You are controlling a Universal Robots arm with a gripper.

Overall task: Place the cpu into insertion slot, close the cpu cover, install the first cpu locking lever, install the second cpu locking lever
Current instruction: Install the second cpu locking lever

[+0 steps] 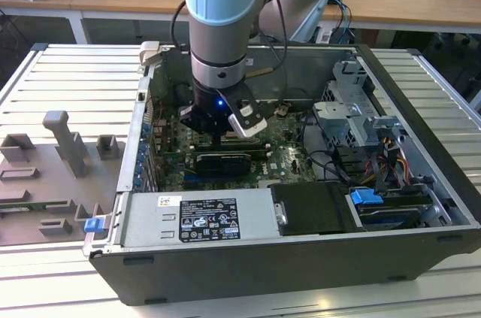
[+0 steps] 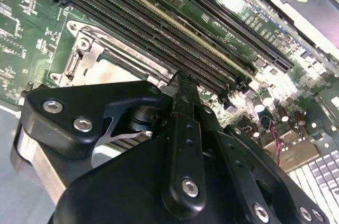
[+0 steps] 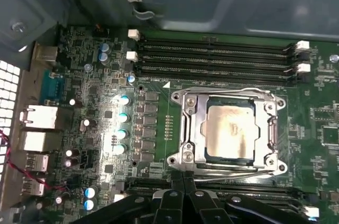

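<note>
Green circuit board point(image 3: 106, 128), covered cpu point(image 3: 230, 131), claw point(image 3: 183, 181) beside.

A pale silvery-beige cpu point(image 3: 229, 130) sits in a silvery cpu cover point(image 3: 193, 128) on a green circuit board point(image 3: 153, 83).

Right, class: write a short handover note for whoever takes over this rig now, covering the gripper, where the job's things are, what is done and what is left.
Gripper: black fingers together, holding nothing, tips at the socket's edge in the first wrist view.
Pale silvery-beige square cpu: seated in the metal-rimmed insertion slot on the green motherboard.
Silvery metal cpu cover frame: lying flat around the chip.
Done: cpu placed, cover apparently closed.
Left: whether the locking levers are latched cannot be told; check both.
</note>
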